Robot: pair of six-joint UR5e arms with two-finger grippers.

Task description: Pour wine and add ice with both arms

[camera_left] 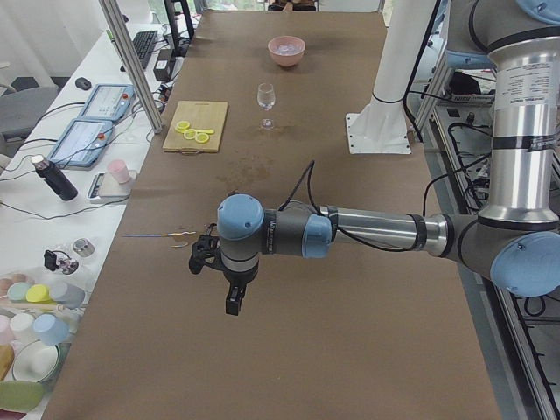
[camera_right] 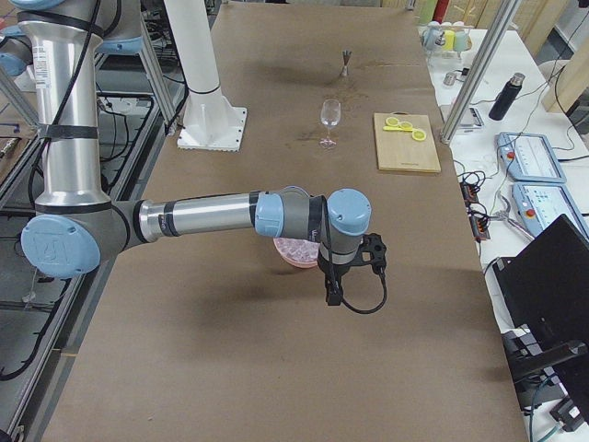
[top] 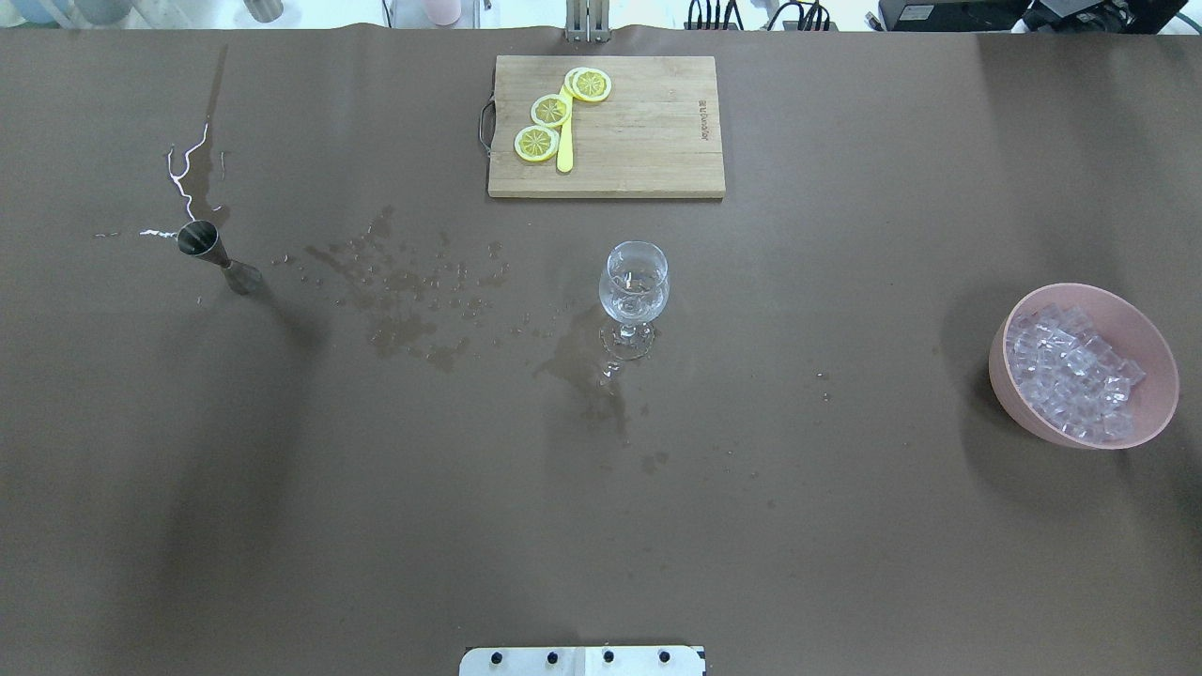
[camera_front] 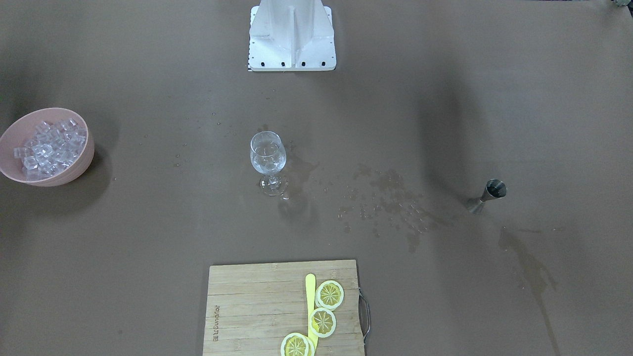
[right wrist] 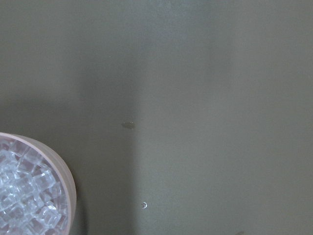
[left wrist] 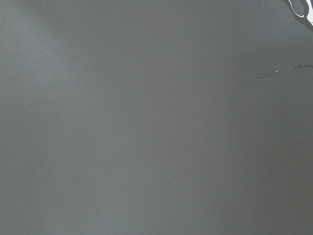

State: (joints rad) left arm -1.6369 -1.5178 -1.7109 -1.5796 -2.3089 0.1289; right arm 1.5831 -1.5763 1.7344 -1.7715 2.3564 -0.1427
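A pink bowl (top: 1033,413) full of ice (top: 1075,376) stands at the table's right end; it also shows in the front view (camera_front: 74,170) and its rim in the right wrist view (right wrist: 66,181). A clear wine glass (top: 635,286) stands upright mid-table. A steel jigger (top: 218,256) stands at the left end. My left gripper (camera_left: 234,302) hangs above bare table near the jigger's end. My right gripper (camera_right: 332,293) hangs beside the bowl (camera_right: 296,250). Both show only in the side views, so I cannot tell if they are open or shut.
A wooden cutting board (top: 648,141) at the far edge holds lemon slices (top: 551,110) and a yellow stick (top: 564,141). Wet spill patches (top: 404,291) lie between the jigger and the glass. The white arm base (camera_front: 292,39) stands at the robot's side.
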